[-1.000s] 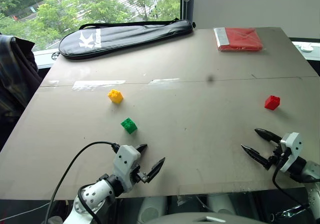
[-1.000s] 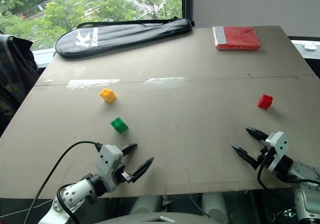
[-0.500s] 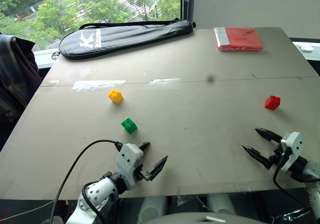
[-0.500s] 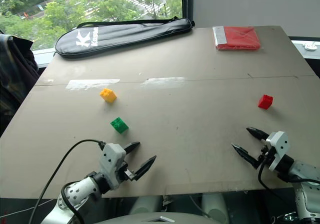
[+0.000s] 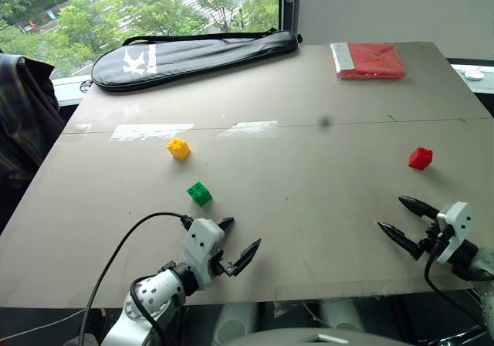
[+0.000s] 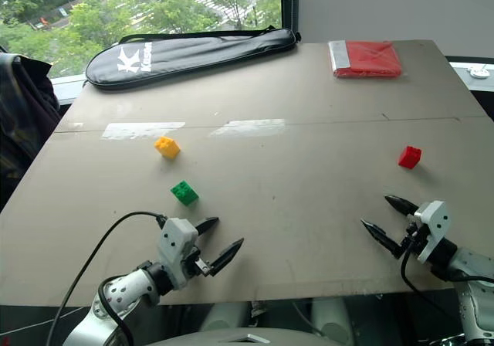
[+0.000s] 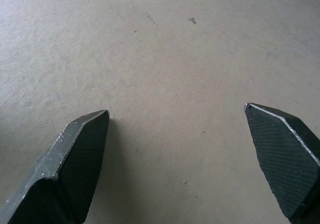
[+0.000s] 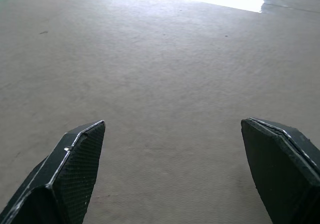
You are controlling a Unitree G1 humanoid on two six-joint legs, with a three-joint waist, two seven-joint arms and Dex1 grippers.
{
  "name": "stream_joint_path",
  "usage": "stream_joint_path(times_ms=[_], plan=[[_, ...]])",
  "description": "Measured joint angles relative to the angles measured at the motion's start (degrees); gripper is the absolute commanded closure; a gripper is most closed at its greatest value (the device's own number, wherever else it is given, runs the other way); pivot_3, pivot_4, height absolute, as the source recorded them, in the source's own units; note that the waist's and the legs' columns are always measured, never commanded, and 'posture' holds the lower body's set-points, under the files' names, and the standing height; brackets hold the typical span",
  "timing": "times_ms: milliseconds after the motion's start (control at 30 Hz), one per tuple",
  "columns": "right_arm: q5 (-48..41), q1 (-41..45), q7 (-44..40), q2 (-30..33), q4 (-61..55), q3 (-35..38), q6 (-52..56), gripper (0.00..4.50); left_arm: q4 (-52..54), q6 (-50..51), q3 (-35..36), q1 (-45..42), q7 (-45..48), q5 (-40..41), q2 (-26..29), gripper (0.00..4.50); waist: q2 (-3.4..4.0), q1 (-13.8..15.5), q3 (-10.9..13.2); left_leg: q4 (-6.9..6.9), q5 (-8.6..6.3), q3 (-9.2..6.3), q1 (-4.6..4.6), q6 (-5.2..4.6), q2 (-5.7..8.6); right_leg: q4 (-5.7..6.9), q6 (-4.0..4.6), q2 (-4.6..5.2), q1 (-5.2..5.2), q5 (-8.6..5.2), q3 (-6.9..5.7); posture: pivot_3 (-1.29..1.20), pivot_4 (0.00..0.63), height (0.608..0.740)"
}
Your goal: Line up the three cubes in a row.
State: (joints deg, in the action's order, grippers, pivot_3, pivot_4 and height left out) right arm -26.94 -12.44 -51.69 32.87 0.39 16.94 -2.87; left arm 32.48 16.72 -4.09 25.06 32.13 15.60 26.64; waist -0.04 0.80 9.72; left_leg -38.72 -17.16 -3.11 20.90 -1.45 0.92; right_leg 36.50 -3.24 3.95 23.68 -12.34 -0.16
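Note:
Three small studded cubes lie apart on the grey table (image 5: 309, 91). The yellow cube (image 5: 178, 148) is left of centre, and the green cube (image 5: 199, 194) lies a little nearer to me than it. Far off on the right sits the red cube (image 5: 421, 158). My left gripper (image 5: 241, 236) hovers open near the table's front edge, just short of the green cube and to its right. My right gripper (image 5: 400, 215) stands open near the front right, short of the red cube. Both wrist views show wide-spread fingertips (image 7: 80, 144) (image 8: 75, 154) over bare table, nothing between them.
A long black racket bag (image 5: 193, 52) lies across the far left of the table. A flat red folded packet (image 5: 368, 59) rests at the far right corner. A dark garment (image 5: 23, 114) hangs beyond the table's left edge. Windows with trees are behind.
My left gripper has crept slightly right along the front edge. My right gripper has edged slightly right. The cubes have not moved.

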Motion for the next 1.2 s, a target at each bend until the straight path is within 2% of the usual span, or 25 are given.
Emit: stream_joint_path(times_ms=[33, 67, 133, 200, 333, 467, 700, 800, 900, 933, 967, 1200], plan=[[-0.02, 0.19, 0.56, -0.06, 0.0, 0.23, 0.2, 0.0, 0.0, 0.09, 0.0, -0.08, 0.07, 0.03, 0.12, 0.07, 0.0, -0.01, 0.0, 0.0, 0.0, 0.01, 0.0, 0.0, 0.0, 0.0, 0.0, 0.0, 0.0, 0.0, 0.01, 0.0, 0.15, 0.701], [0.29, 2.22, 5.94, -0.84, -0.01, 2.21, 1.61, 0.0, 0.0, 0.7, -0.02, -1.35, 1.0, 0.29, 1.09, 0.07, -0.03, -0.04, 0.02, 0.0, 0.0, -0.01, 0.0, 0.0, -0.01, 0.01, 0.0, -0.03, 0.01, 0.0, 0.0, 0.0, 0.15, 0.701], [1.25, 3.66, 8.98, -1.09, 0.21, 2.72, 1.95, 0.0, 0.01, 1.61, -0.04, -2.18, 1.95, 0.51, 1.9, 0.07, -0.01, -0.06, 0.03, 0.0, 0.0, 0.0, 0.01, 0.0, -0.01, 0.01, 0.01, -0.06, 0.02, 0.0, 0.0, 0.0, 0.15, 0.701], [3.95, 8.59, 18.0, -1.89, 2.29, 4.33, 5.33, 0.0, 0.73, 4.44, -0.35, -5.04, 5.25, 2.95, 5.37, 0.07, -0.03, -0.08, 0.1, -0.08, 0.01, 0.04, 0.06, 0.02, 0.0, 0.12, 0.02, -0.07, 0.08, 0.01, 0.04, 0.0, 0.15, 0.701], [4.16, 15.14, 26.56, -3.55, 2.81, 5.86, 11.16, 0.0, 1.59, 7.93, -0.5, -10.79, 10.35, 6.53, 9.78, 0.07, -0.09, -0.11, 0.15, -0.11, 0.01, 0.05, 0.06, 0.01, -0.03, 0.18, 0.04, -0.18, 0.11, 0.02, 0.08, 0.0, 0.15, 0.701], [5.89, 21.23, 32.59, -6.43, 5.83, 5.24, 13.86, 0.0, 1.61, 9.62, -0.58, -19.74, 15.68, 9.0, 13.19, 0.07, -0.07, -0.14, 0.15, -0.11, 0.02, 0.07, 0.06, 0.02, -0.03, 0.21, 0.28, -0.24, 0.12, 0.16, 0.1, 0.0, 0.15, 0.701], [7.98, 27.88, 38.82, -10.17, 11.49, 3.83, 16.22, 0.0, -2.4, 12.96, -3.31, -36.98, 21.67, 11.35, 13.76, 0.07, -0.08, -0.51, 0.17, -0.13, 0.02, 0.14, 0.11, 0.02, 0.04, 0.21, 0.12, -0.24, 0.15, 0.3, 0.19, 0.0, 0.15, 0.701], [8.78, 28.68, 40.82, -11.3, 12.14, 3.71, 16.56, 0.92, -4.8, 13.24, -5.97, -41.86, 23.12, 11.2, 12.59, 0.0, -0.08, -0.86, 0.17, -0.12, 0.02, 0.13, 0.18, 0.01, 0.05, 0.18, 0.08, -0.25, 0.18, 0.32, 0.18, 0.0, 0.15, 0.701], [9.56, 28.93, 42.19, -12.73, 12.16, 2.84, 16.6, 2.31, -5.55, 13.2, -7.93, -44.52, 24.02, 11.01, 11.29, 0.0, -0.08, -1.5, 0.18, -0.12, 0.02, 0.11, 0.2, 0.01, 0.04, 0.18, 0.07, -0.24, 0.22, 0.32, 0.21, 0.0, 0.15, 0.701], [9.64, 28.85, 42.25, -12.73, 12.11, 2.82, 16.6, 2.91, -5.59, 13.2, -7.99, -44.53, 24.08, 10.99, 11.25, 0.0, -0.07, -1.68, 0.18, -0.12, 0.02, 0.13, 0.2, 0.01, 0.04, 0.19, 0.06, -0.25, 0.25, 0.32, 0.27, 0.0, 0.15, 0.701], [9.76, 28.71, 42.43, -12.73, 11.96, 2.92, 16.62, 3.18, -5.75, 13.2, -8.12, -44.53, 24.19, 10.9, 11.25, 0.0, -0.07, -1.81, 0.19, -0.12, 0.02, 0.14, 0.19, 0.01, 0.04, 0.2, 0.06, -0.26, 0.26, 0.32, 0.29, 0.0, 0.15, 0.701], [10.05, 23.87, 42.93, -14.19, 4.84, 1.14, 17.79, 3.17, -6.34, 12.96, -8.51, -44.67, 25.02, 10.31, 11.21, 0.0, -0.06, -1.72, 0.19, -0.12, 0.02, 0.12, 0.16, 0.01, 0.02, 0.26, 0.05, -0.29, 0.26, 0.32, 0.28, 0.0, 0.15, 0.701]])
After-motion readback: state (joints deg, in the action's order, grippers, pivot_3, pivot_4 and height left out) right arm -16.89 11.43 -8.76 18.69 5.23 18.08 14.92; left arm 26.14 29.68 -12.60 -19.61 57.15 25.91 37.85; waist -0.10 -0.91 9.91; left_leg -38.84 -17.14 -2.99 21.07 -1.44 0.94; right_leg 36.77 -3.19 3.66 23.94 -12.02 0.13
